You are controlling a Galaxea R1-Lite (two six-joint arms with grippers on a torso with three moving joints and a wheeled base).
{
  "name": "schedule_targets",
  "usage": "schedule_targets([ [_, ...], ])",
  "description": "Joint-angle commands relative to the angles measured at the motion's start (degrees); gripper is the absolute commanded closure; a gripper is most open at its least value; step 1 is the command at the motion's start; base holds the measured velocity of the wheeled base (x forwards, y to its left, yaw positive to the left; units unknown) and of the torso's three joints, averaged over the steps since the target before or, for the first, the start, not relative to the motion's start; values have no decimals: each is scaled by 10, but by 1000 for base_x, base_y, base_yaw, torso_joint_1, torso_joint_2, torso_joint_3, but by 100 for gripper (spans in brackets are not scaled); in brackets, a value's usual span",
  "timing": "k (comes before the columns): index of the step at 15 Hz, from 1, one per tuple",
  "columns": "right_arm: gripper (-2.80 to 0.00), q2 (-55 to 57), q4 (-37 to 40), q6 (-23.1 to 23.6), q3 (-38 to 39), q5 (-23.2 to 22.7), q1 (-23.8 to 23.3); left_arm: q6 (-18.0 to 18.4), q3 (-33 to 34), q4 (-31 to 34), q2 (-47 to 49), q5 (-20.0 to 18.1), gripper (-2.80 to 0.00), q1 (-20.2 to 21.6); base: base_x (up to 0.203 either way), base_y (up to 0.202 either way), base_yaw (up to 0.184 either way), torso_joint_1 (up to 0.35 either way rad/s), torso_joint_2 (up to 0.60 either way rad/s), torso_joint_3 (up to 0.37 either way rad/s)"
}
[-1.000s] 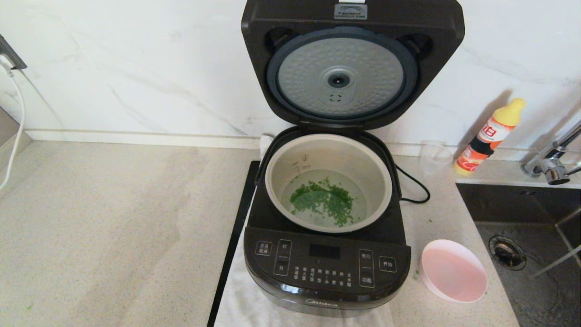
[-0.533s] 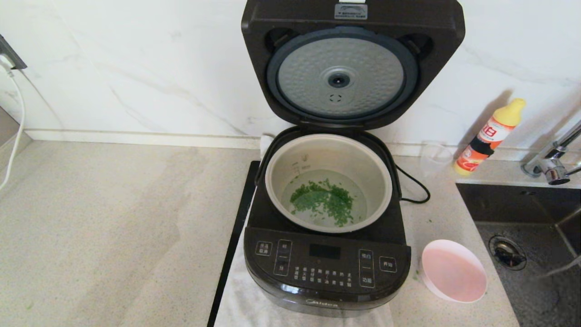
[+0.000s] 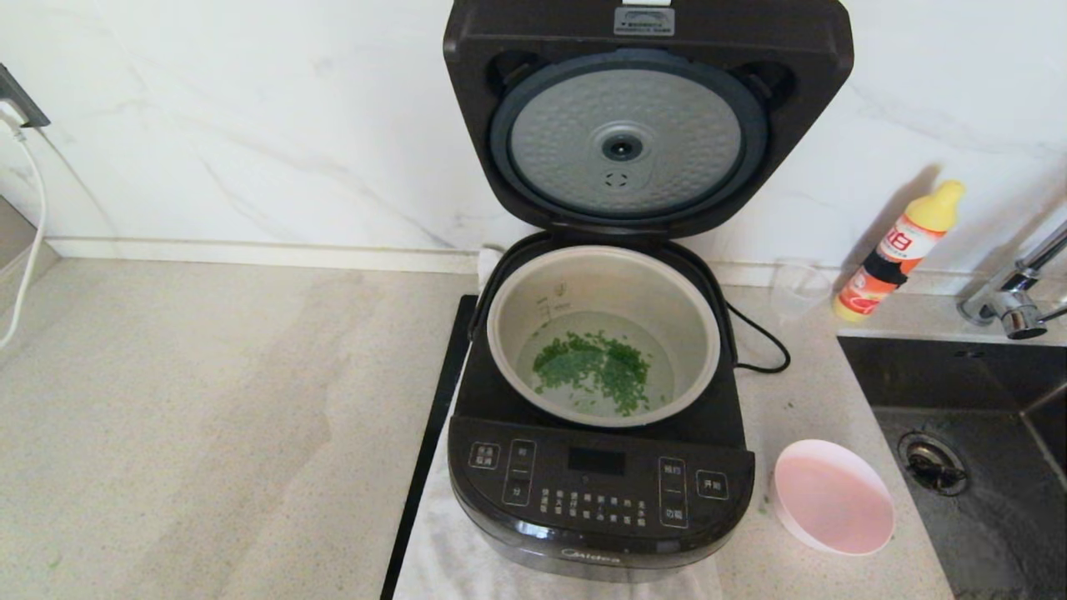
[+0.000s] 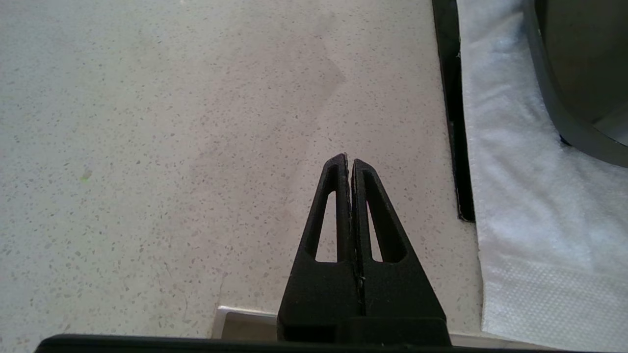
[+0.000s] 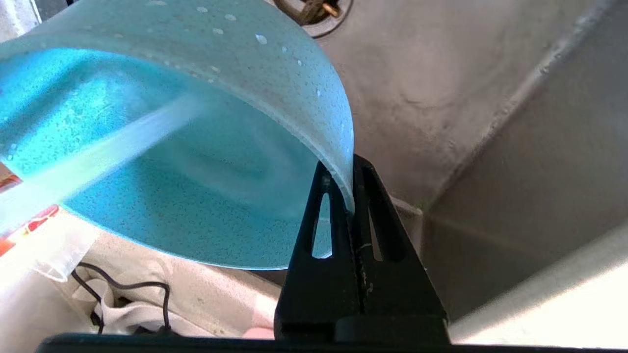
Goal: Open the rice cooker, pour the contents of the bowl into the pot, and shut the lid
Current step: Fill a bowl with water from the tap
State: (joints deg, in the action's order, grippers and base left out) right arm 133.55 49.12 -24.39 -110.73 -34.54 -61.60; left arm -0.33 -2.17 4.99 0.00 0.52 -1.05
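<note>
The black rice cooker (image 3: pixel 600 492) stands with its lid (image 3: pixel 625 142) swung up against the wall, dimpled silver disc facing me. The pale pot (image 3: pixel 675 292) sits inside, holding water and green bits (image 3: pixel 596 367). My right gripper (image 5: pixel 346 171) is shut on the rim of a translucent blue bowl (image 5: pixel 171 171), tilted over the sink; neither shows in the head view. An empty pink bowl (image 3: pixel 834 500) rests on the counter right of the cooker. My left gripper (image 4: pixel 349 159) is shut on nothing, hovering over the counter left of the cooker (image 4: pixel 579 73).
A dark sink (image 3: pixel 984 400) with a drain (image 3: pixel 932 462) lies at the right, a faucet (image 3: pixel 1013 292) behind it. An orange-yellow bottle (image 3: pixel 900 250) and a clear cup (image 3: pixel 798 287) stand by the wall. The cooker's cord (image 3: pixel 763 342) loops to its right; a white cloth (image 4: pixel 530 196) lies under the cooker.
A thin stream of water over the sink at the head view's lower right has gone from that view. Cooker, pot and pink bowl have not moved.
</note>
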Motion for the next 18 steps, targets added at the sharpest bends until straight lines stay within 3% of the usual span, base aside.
schedule_targets([
  [1,0,0,1,-1,0,-2,5,0,0,0,-2,0,0,0,0,0,0,0,0,0],
  [18,0,-2,2,-2,1,0,13,0,0,0,-2,1,0,0,0,0,0,0,0,0],
])
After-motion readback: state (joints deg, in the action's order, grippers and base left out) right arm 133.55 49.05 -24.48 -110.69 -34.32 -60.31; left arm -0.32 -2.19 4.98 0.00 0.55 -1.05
